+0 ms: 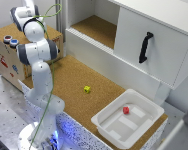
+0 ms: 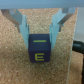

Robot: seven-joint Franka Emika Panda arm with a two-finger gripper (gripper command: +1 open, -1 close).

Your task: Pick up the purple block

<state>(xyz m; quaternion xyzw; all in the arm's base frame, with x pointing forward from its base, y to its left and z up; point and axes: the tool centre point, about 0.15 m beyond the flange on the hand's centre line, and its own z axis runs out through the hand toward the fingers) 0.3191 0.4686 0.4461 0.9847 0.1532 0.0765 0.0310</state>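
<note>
Purple block [image 2: 39, 47], a cube marked with a yellow "E", sits between the fingers of the end effector [image 2: 41, 31], which close against its sides above the cork counter [image 2: 12, 65]. In the exterior view, left to right: yellow block [image 1: 87, 89] on open cork, white plastic tray [image 1: 106, 122] holding a red block [image 1: 126, 110].

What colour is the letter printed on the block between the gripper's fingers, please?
Yellow: an "E" on the dark purple block, clearest in the wrist view.
</note>
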